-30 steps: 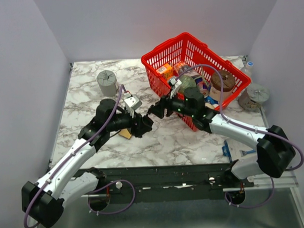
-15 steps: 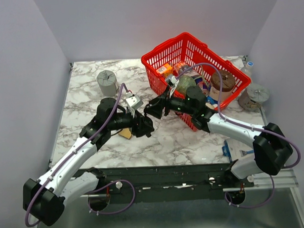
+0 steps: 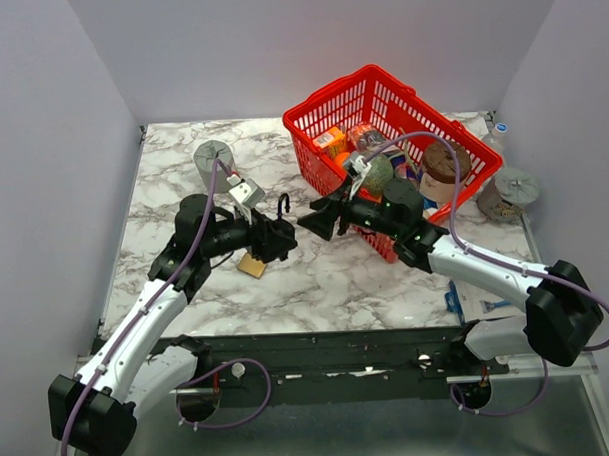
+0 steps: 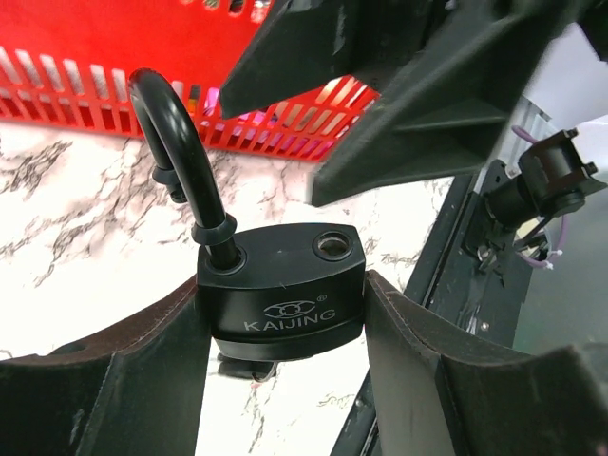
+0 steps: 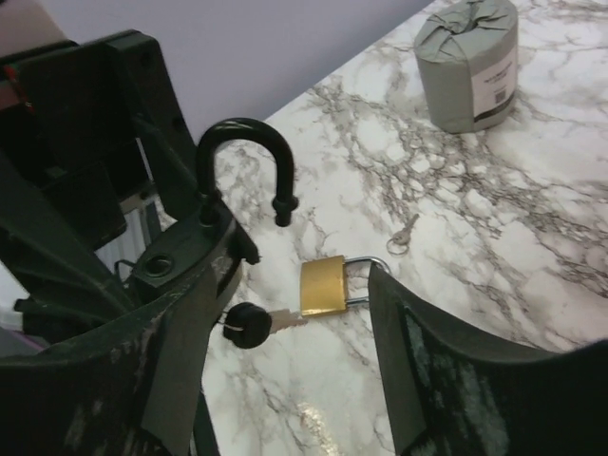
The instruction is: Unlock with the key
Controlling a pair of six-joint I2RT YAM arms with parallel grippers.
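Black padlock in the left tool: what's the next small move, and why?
Probably lower the left tool and set the black metal padlock on the marble table. Its curved shackle has one leg out of its hole, so it looks unlocked, and the right tool stands open, holding nothing.

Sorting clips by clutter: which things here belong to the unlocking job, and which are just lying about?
In the job:
- key, black head
- black padlock, shackle open, clamped in the left gripper
- right gripper, open

Lying about:
- brass padlock
- small all-silver key
- grey roll
- red basket of goods
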